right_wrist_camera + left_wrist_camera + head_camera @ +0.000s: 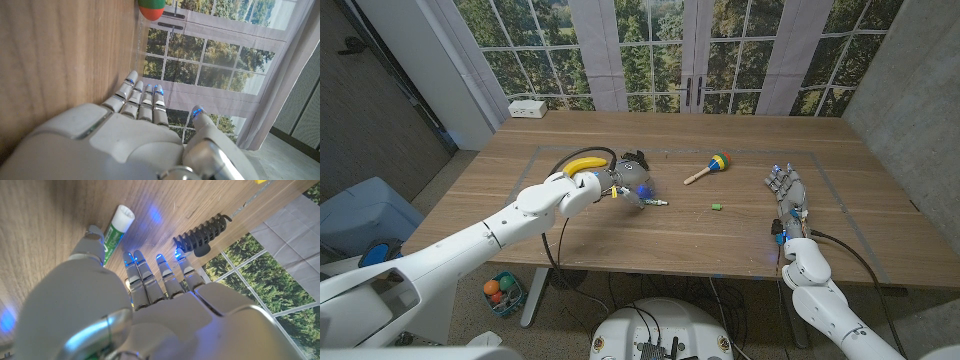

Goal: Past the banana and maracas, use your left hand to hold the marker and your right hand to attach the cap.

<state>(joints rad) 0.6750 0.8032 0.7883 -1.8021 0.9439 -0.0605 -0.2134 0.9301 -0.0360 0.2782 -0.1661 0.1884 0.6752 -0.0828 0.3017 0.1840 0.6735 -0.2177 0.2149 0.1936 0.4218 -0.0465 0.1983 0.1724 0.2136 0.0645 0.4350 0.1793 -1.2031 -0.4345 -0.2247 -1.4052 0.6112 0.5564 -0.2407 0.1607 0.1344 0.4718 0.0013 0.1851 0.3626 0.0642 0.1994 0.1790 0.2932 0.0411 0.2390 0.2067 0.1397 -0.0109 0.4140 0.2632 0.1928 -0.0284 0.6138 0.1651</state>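
- From the head view we see the left hand [620, 183] reached out over the middle of the wooden table [750, 235], with its arm coming in from about 8 o'clock.
- The marker [114, 232], white and green, lies on the wood just beside that hand; in the left wrist view its body runs along the thumb side, its white end pointing away from the palm.
- In that same view the left hand's fingers [147, 277] stretch forward beside the marker, blue lights at their tips. The hand is still partly open, so it is not yet grasping the marker.
- In the head view the marker [654, 203] shows as a small light sliver at about 4 o'clock from the left hand.
- The cap [716, 207], a small green piece, lies alone on the table at 3 o'clock from the marker, between the two hands and apart from both.
- The banana [584, 164] sits at about 10 o'clock from the left hand, close against the wrist.
- The maraca [710, 167], striped in bright colours, lies at 12 o'clock from the cap, its handle pointing toward 8 o'clock.
- A black hair clip [201, 234] lies just ahead of the left fingertips in the left wrist view.
- The right hand [790, 195] sits near the table's right side, at 3 o'clock from the cap and well apart from it; its fingers are spread, released, and it holds nothing.
- The right wrist view shows the right hand [145, 125] with straight fingers alongside the wood, and the maraca's head [151, 10] beyond the fingertips.
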